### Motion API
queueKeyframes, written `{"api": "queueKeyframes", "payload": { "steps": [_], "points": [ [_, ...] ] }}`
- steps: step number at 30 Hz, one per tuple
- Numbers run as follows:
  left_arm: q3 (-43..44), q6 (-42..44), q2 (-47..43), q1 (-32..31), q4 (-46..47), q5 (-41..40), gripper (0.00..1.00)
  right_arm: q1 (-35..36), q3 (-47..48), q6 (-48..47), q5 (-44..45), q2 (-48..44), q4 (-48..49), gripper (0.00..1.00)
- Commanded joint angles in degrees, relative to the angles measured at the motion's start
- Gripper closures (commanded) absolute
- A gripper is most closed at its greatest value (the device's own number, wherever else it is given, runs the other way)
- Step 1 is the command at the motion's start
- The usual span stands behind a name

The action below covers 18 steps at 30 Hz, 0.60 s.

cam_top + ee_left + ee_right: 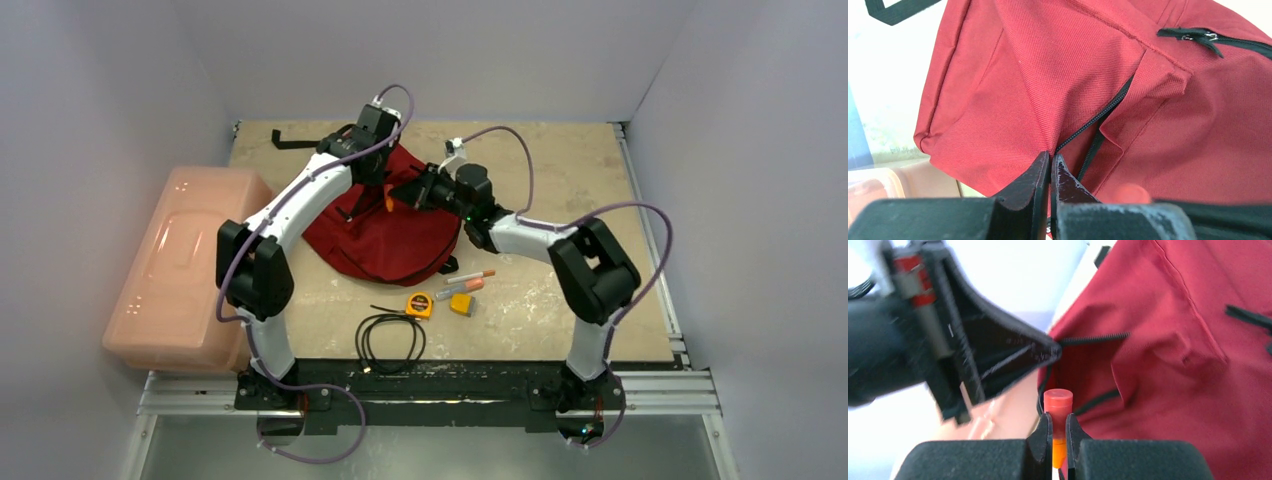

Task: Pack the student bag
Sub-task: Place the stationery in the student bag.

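Note:
The dark red student bag (390, 240) lies in the middle of the table, its main zipper partly open. My left gripper (358, 198) is shut on the bag's fabric edge beside the zipper (1098, 117) and holds it up; its fingertips (1052, 159) meet on the cloth. My right gripper (402, 194) is shut on a marker with a red cap and orange body (1058, 402), held just in front of the bag's opening (1073, 370). The left gripper's fingers (1013, 352) show in the right wrist view, pinching the zipper edge.
A pale pink plastic box (180, 270) stands at the table's left edge. In front of the bag lie another marker (470, 283), a yellow tape measure (419, 304), a small yellow block (461, 304) and a coiled black cable (390, 340). A black strap (300, 143) lies at the back.

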Motion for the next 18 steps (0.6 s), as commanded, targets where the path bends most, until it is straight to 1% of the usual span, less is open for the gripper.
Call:
{"api": "queueKeyframes", "payload": {
  "steps": [1,4,7,9,11,13,14,15,18],
  "points": [
    [0.97,1.14,-4.85,0.33,0.0,1.33,1.0,1.09,8.8,11.86,-1.48,9.82,19.37,1.0],
    [0.95,1.61,-4.94,0.31,0.04,1.46,1.0,2.26,14.49,13.71,0.72,16.49,21.5,1.0],
    [1.05,2.35,-4.94,0.31,0.08,0.69,1.0,3.79,17.83,11.5,5.65,20.73,20.48,1.0],
    [0.84,2.6,-5.07,0.39,0.2,0.09,1.0,4.4,17.93,10.34,8.23,22.67,22.47,1.0],
    [0.6,2.65,-5.16,0.52,0.56,-0.3,1.0,4.58,18.02,9.65,8.71,23.98,23.02,1.0],
    [0.59,2.59,-5.03,0.72,0.63,-0.24,1.0,4.63,15.54,7.67,8.86,21.96,22.49,1.0],
    [0.57,2.59,-4.95,0.81,0.58,-0.34,1.0,4.62,14.15,5.37,8.85,19.54,20.65,1.0],
    [0.54,2.53,-4.94,0.91,0.57,-0.46,1.0,4.59,12.85,2.53,8.59,16.86,16.35,1.0],
    [0.5,2.74,-4.85,1.0,0.42,-0.46,1.0,4.4,9.64,-10.02,12.2,6.55,-0.77,1.0]
  ]
}}
